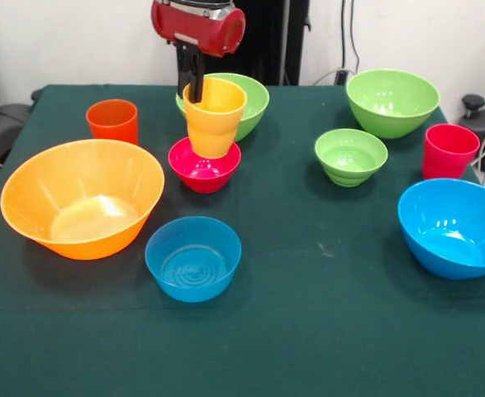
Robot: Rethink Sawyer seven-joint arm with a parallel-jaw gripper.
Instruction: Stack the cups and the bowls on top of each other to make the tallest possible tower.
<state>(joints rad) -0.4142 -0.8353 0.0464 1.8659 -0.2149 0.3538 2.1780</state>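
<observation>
Gripper, pinching the tilted yellow cup's rim, should level it squarely inside the small red bowl before releasing.

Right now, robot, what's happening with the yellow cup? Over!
Gripper shut on yellow cup, one finger inside rim. Cup tilted, held in the air. Nothing in the way.

A dark green tablecloth covers the table — behind it a pale wall, with cables hanging down, and a black knob at right.
</observation>
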